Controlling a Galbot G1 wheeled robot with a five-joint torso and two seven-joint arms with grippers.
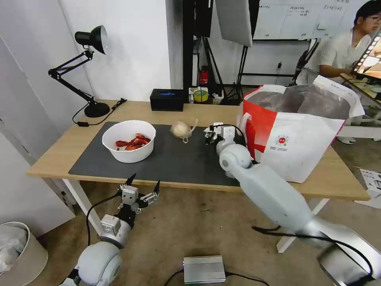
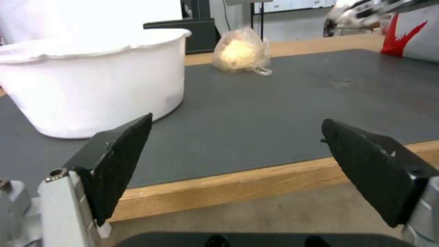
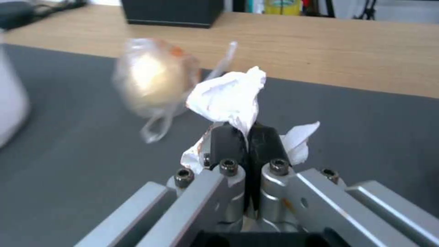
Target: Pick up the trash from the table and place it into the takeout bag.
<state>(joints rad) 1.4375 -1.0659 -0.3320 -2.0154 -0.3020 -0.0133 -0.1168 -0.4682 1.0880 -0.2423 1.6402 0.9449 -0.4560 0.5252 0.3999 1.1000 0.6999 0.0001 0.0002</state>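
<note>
My right gripper (image 3: 247, 132) is shut on a crumpled white tissue (image 3: 228, 97), held just above the dark grey mat (image 1: 182, 163) on the table (image 1: 55, 159). In the head view this gripper (image 1: 211, 133) sits beside the left side of the white and red takeout bag (image 1: 301, 135), which stands open. A knotted beige plastic-wrapped ball (image 1: 181, 129) (image 3: 153, 77) lies on the mat just beyond it. A white bowl (image 1: 128, 141) (image 2: 91, 85) with red shells stands at the mat's left. My left gripper (image 1: 143, 186) (image 2: 236, 120) hangs open and empty in front of the table's front edge.
A black desk lamp (image 1: 93, 71) stands at the back left corner, and a black box (image 1: 166, 99) sits at the back edge. On the floor are a pale waste bin (image 1: 16, 254) at the left and a silver box (image 1: 204, 269) in front of me.
</note>
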